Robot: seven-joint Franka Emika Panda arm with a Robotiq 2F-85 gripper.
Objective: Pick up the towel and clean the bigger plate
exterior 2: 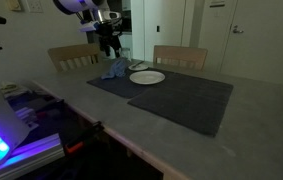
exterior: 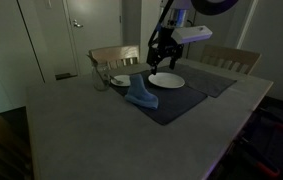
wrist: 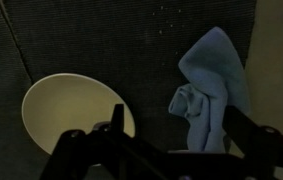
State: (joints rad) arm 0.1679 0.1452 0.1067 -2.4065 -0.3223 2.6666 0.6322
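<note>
A crumpled blue towel [exterior: 141,95] lies on a dark placemat [exterior: 176,105], next to the bigger white plate [exterior: 167,80]. Both also show in an exterior view, towel [exterior 2: 114,70] and plate [exterior 2: 147,77]. In the wrist view the plate [wrist: 71,110] is at the left and the towel [wrist: 209,85] at the right. My gripper [exterior: 161,58] hangs above the mat, over the gap between plate and towel. In the wrist view its fingers [wrist: 176,135] are spread apart and hold nothing. The towel's lower end lies near the right finger.
A smaller plate [exterior: 121,80] and a glass [exterior: 101,82] stand at the table's far side. Wooden chairs [exterior: 114,55] stand behind the table. A second dark placemat [exterior 2: 186,100] covers the middle of the table.
</note>
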